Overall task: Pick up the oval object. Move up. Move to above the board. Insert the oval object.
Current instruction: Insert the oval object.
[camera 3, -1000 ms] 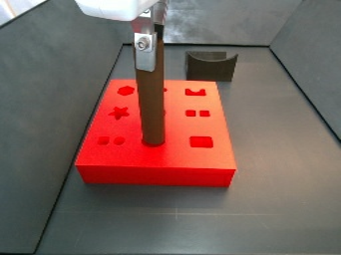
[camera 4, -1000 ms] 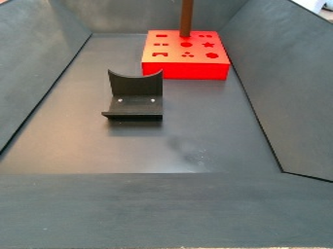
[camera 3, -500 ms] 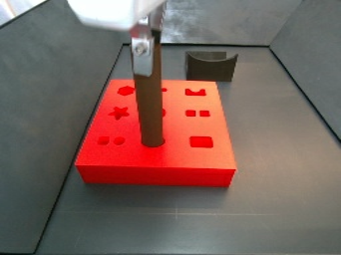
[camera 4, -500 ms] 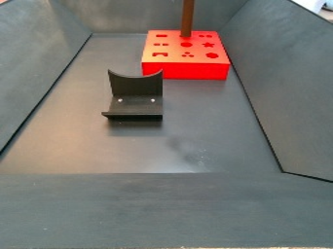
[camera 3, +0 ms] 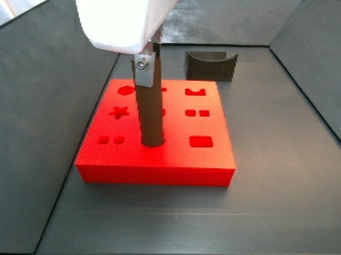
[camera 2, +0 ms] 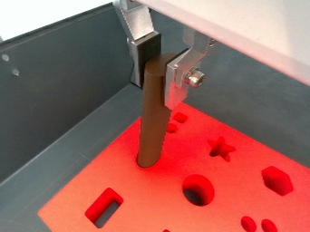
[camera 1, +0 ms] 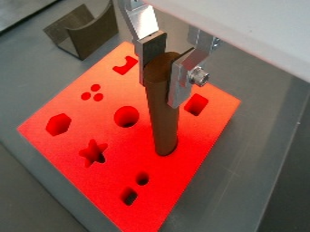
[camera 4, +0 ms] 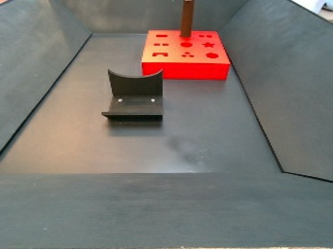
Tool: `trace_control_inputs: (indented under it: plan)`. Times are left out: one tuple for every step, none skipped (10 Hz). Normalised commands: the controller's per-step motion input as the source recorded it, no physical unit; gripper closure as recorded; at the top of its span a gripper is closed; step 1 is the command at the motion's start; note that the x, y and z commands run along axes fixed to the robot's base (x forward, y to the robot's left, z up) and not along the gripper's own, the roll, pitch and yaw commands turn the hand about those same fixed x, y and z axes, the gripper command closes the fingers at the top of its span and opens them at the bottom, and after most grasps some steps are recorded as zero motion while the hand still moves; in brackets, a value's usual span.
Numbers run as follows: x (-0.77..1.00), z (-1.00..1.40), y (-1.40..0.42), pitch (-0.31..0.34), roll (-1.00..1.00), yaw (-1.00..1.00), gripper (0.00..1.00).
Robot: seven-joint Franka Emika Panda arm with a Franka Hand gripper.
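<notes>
The gripper (camera 1: 165, 56) sits above the red board (camera 1: 72, 104), its silver fingers (camera 1: 183, 74) clamped on the top of the brown peg (camera 1: 162, 104). The peg stands upright with its lower end in a cutout of the board (camera 3: 200, 161). The dark fixture (camera 4: 132, 95) stands on the floor, well apart from the board.

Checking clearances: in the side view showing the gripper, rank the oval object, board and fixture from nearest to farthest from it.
1. Oval object, between the fingers of the gripper.
2. Board, directly beneath.
3. Fixture, behind the board, apart from it.
</notes>
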Motion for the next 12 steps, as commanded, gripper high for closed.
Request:
trace_control_inputs:
  plan:
    - [0.35,-0.12,0.0,0.416,0.29,-0.06,1.0]
    - [0.33,-0.11,0.0,0.443,0.23,-0.13,1.0]
    - [0.33,-0.15,0.0,0.454,0.16,-0.16,1.0]
    - [0.32,-0.21,0.0,0.46,0.07,-0.22,1.0]
    - [0.33,-0.3,0.0,0.434,0.0,-0.28,1.0]
    - [0.37,-0.37,0.0,0.377,-0.05,-0.31,1.0]
    - [0.48,-0.45,0.0,0.274,-0.14,-0.31,1.0]
    - [0.27,-0.29,0.05,0.044,-0.19,-0.22,1.0]
    - [0.0,-0.04,0.0,0.0,-0.03,-0.02,1.0]
    - [0.0,0.0,0.0,-0.009,0.0,0.0,1.0]
    - [0.0,-0.09,0.0,-0.03,0.0,0.0,1.0]
    - [-0.06,-0.63,-0.07,-0.064,0.07,-0.07,1.0]
